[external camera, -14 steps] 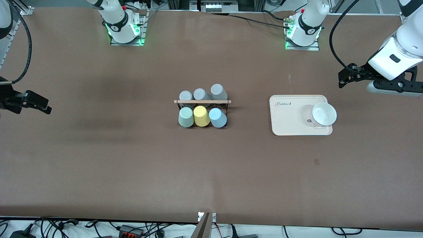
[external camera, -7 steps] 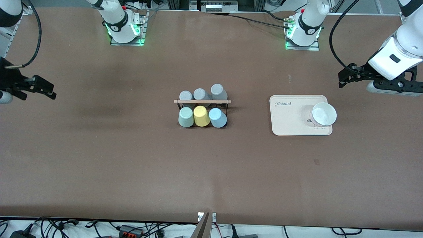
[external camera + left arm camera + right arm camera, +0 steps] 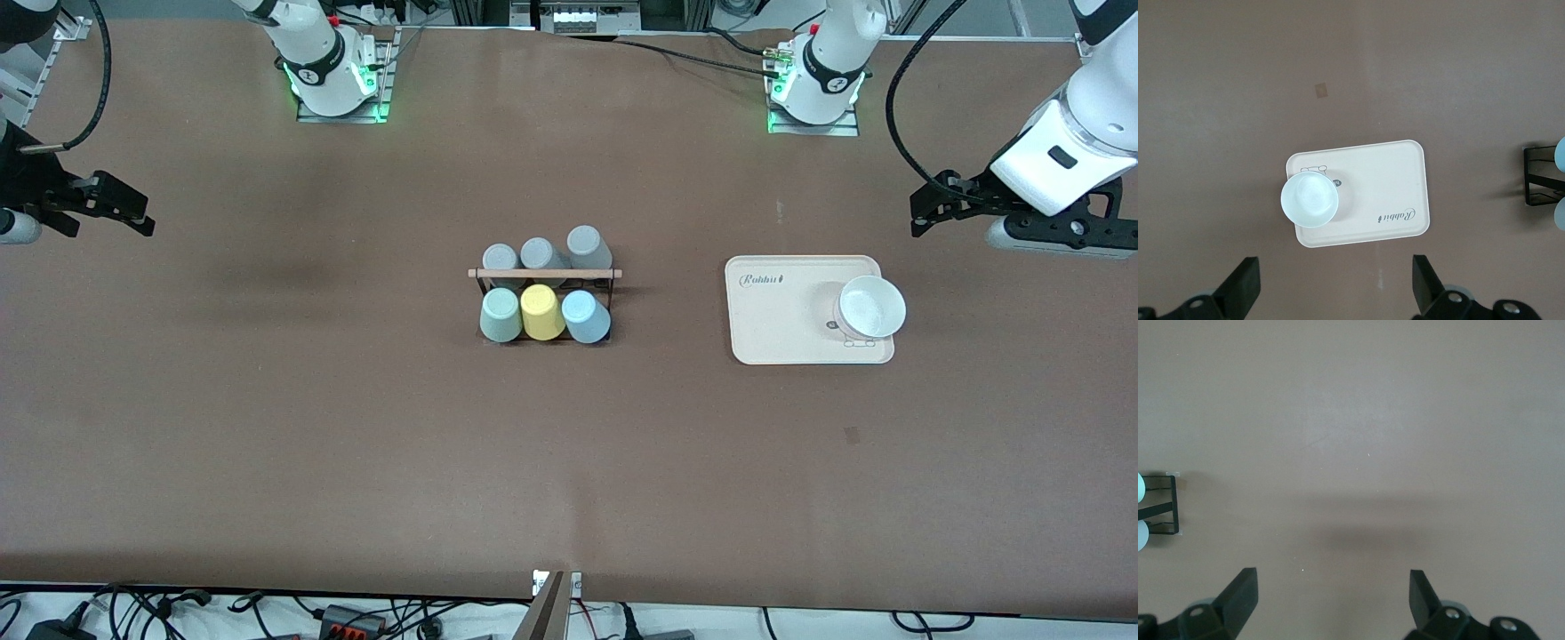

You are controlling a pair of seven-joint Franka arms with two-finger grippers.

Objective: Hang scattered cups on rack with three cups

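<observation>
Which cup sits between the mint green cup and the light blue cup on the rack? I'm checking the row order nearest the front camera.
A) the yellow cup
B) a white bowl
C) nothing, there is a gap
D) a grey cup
A: in the front view the yellow cup stands on the rack directly between the mint green cup and the light blue cup.

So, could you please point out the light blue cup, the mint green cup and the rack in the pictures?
light blue cup [image 3: 583, 313], front view, on its upturned base.
mint green cup [image 3: 500, 311], front view, on its upturned base.
rack [image 3: 544, 274], front view, on the wooden rod along its top.
</observation>
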